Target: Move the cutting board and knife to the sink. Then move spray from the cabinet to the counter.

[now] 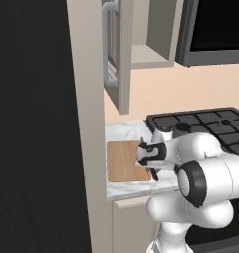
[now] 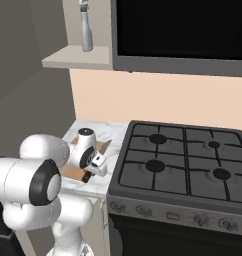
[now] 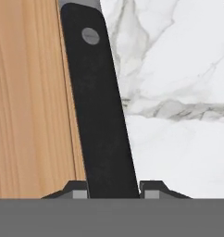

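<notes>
Clamped on the knife's (image 3: 101,115) black handle, our hand (image 3: 113,189) has its 2 small dark fingertips (image 3: 76,190) pressed flat against either side of it. We see that handle as a long, matte, slightly grainy slab with rounded end and 1 grey rivet near the far tip; in the right base view a sliver of grey blade pokes out past the wrist. It lies along the edge of the cutting board (image 1: 124,160), a flat light-brown wooden rectangle with rounded corners and fine straight grain, partly over the wood and partly over the counter (image 3: 178,92). That counter is glossy white marble with soft grey veins, a narrow strip between a beige wall panel and the black gas stovetop (image 2: 185,155) with its cast grates and 4 round burners. Above, the beige cabinet (image 1: 122,54) stands with its door open, grey bar handle showing, and the slim grey spray (image 2: 86,27) upright on its plain shelf beside the dark-fronted microwave (image 2: 183,30).
</notes>
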